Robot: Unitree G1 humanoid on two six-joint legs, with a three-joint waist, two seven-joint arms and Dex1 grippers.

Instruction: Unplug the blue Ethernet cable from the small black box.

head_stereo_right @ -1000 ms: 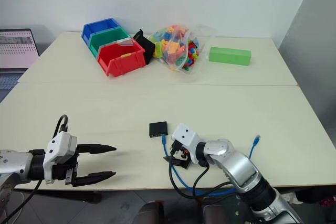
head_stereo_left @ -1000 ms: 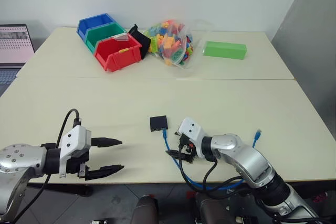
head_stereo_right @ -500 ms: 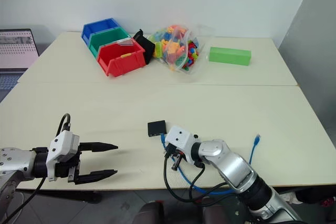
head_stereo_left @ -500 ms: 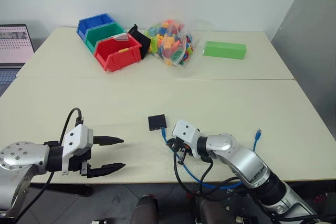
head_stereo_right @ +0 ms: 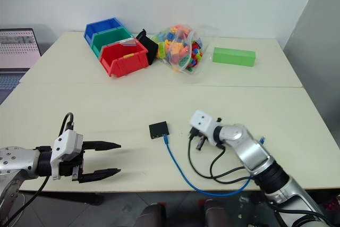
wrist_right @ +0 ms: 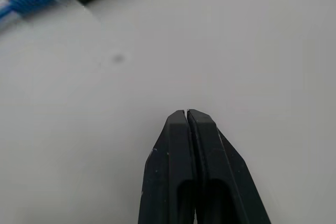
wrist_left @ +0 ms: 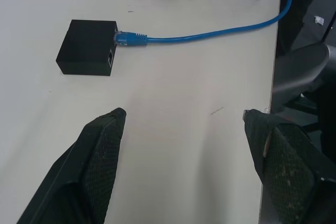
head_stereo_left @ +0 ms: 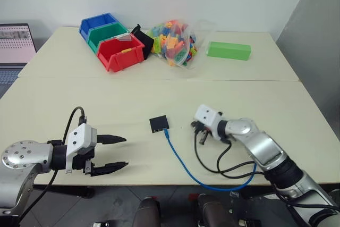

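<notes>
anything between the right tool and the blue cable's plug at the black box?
Nothing visible. The right tool is shut and empty over bare table, and the blue Ethernet cable plug at the small black box lies in the open.

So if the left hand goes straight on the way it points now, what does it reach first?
Probably the small black box, where the blue Ethernet cable is plugged in. The left hand is open with bare table ahead; depth is hard to judge.
</notes>
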